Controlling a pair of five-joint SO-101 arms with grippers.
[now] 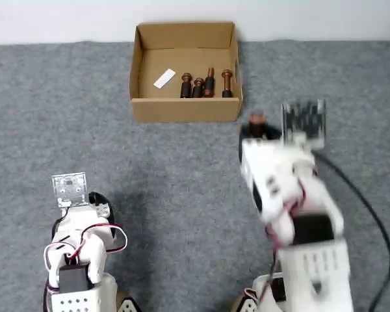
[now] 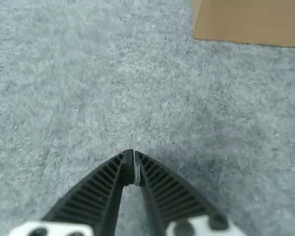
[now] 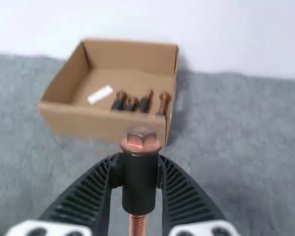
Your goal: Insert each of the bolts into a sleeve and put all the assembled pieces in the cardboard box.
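Observation:
My right gripper [image 3: 137, 169] is shut on an assembled piece [image 3: 138, 172], a copper bolt inside a black sleeve, held upright above the carpet. From above, that piece [image 1: 257, 123] hangs just right of the cardboard box [image 1: 185, 110], near its front right corner. Several assembled pieces [image 1: 206, 84] lie in a row inside the box, also seen from the right wrist as pieces [image 3: 137, 102]. My left gripper [image 2: 133, 169] is shut with nothing in it, low over bare carpet at the front left [image 1: 75, 195].
A small white slip [image 1: 164, 78] lies in the box beside the pieces. Grey carpet [image 1: 182, 208] covers the table between the arms. A black cable [image 1: 370, 221] trails along the right side. A white wall runs behind the box.

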